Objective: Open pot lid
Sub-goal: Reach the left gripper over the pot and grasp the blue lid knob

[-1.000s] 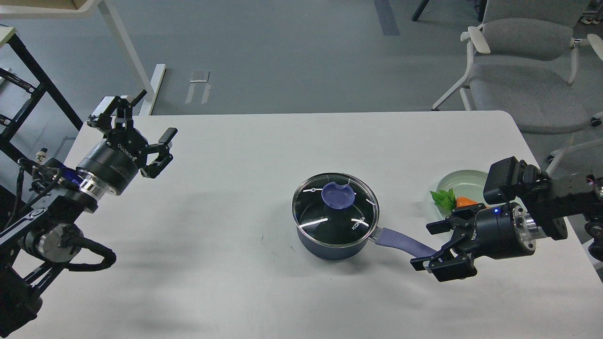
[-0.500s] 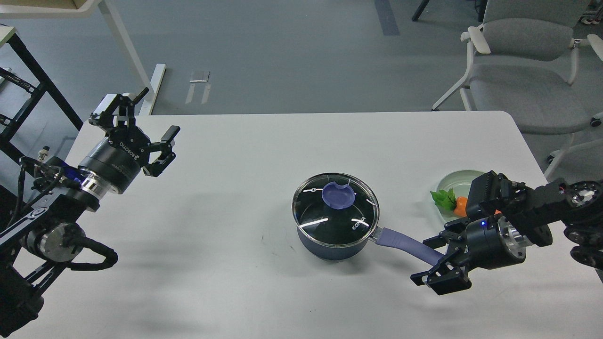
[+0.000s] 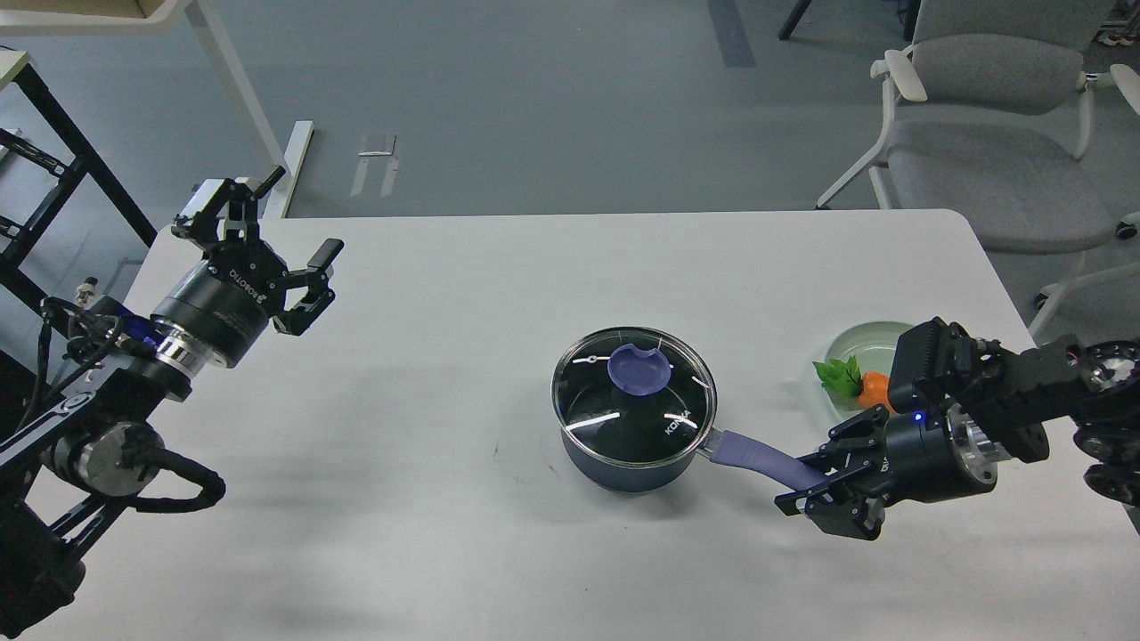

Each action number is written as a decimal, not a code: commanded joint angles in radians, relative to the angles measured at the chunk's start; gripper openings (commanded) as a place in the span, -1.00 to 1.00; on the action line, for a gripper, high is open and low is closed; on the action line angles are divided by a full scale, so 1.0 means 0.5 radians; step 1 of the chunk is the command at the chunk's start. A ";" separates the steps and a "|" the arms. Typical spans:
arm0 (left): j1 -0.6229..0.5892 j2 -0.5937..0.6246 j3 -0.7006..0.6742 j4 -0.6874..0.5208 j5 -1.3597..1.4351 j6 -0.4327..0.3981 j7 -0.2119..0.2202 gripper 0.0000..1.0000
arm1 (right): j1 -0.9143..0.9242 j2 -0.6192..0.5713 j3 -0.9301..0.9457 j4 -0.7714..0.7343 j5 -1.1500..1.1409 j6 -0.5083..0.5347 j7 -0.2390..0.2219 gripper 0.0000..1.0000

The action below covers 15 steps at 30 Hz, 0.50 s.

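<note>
A glass pot lid sits closed on the dark pot at the surface centre. At four o'clock, my right gripper fingers close around the purple handle, likely to steady it. At ten o'clock, my left gripper hovers released.

White table, lidded pot, green plate

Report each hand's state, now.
Left hand: open, empty, raised over the table's left end.
Right hand: closed on the pot handle.
</note>
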 commanded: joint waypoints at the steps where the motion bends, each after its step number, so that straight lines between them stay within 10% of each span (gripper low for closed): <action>1: -0.015 -0.008 0.001 0.000 0.108 -0.005 -0.003 0.99 | 0.004 -0.001 -0.003 0.000 -0.001 -0.003 0.000 -0.21; 15: -0.162 -0.017 0.010 -0.122 0.764 -0.029 -0.015 0.99 | 0.004 -0.026 -0.003 -0.003 -0.014 -0.040 0.000 -0.43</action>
